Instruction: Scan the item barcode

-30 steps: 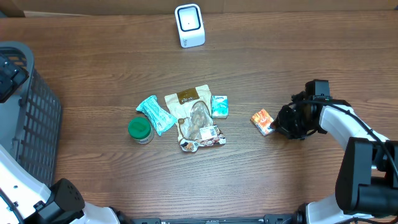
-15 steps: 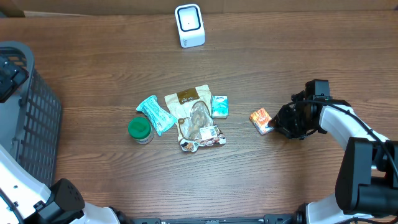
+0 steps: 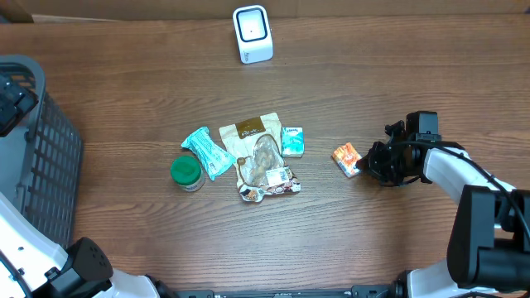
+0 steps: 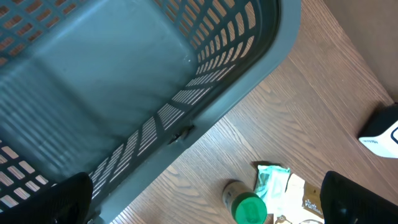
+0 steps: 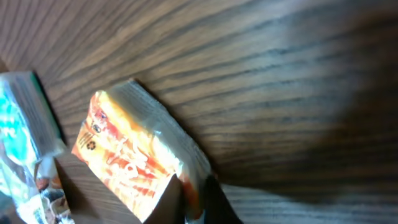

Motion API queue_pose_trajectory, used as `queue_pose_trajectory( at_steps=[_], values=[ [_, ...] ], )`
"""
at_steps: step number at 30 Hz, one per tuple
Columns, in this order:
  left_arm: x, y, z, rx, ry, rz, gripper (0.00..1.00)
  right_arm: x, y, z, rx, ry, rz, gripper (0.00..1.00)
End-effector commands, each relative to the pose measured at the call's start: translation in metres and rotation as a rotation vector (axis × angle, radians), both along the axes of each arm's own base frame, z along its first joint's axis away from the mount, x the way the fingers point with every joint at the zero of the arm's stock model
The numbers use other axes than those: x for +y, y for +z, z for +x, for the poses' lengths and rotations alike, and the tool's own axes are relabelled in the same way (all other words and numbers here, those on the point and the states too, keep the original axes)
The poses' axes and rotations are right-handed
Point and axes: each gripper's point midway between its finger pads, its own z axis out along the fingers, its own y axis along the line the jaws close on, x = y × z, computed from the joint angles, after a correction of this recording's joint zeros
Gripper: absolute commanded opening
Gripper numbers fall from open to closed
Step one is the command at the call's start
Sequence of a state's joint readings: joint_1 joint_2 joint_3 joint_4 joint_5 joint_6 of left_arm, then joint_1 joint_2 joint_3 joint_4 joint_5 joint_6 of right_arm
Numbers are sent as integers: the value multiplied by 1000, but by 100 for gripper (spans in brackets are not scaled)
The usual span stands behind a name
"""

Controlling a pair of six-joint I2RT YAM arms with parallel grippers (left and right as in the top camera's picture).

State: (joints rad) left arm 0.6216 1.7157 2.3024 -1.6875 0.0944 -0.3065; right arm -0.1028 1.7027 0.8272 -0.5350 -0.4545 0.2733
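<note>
A small orange packet [image 3: 349,160] lies on the wooden table, right of the pile of goods. My right gripper [image 3: 365,166] is low at the packet's right end, shut on its crimped edge. In the right wrist view the packet [image 5: 127,152] fills the lower left, with its edge pinched between the two dark fingertips [image 5: 214,200] of the gripper [image 5: 191,190]. The white barcode scanner [image 3: 252,34] stands at the table's far edge. My left gripper [image 4: 208,198] hangs open and holds nothing, high over the basket's rim at the far left.
A grey slatted basket [image 3: 37,149] stands at the left edge. In the middle lie a green-lidded jar [image 3: 187,172], a teal wrapper [image 3: 207,151], a brown-and-white pouch [image 3: 258,157] and a small teal box [image 3: 292,141].
The right gripper closed on the orange packet's edge. The packet and the gripper barely shifted. The left arm has not moved.
</note>
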Motion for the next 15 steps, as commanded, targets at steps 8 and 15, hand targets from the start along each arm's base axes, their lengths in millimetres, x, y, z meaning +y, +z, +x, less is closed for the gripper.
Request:
queue_pose_trajectory(
  at_steps=[8,15],
  values=[
    [-3,-1,1,2,-23,0,99,25,21,-5,-19,50,158,4],
    [-3,-1,1,2,-23,0,100,55,96,1,-147,133,373,4]
  ],
)
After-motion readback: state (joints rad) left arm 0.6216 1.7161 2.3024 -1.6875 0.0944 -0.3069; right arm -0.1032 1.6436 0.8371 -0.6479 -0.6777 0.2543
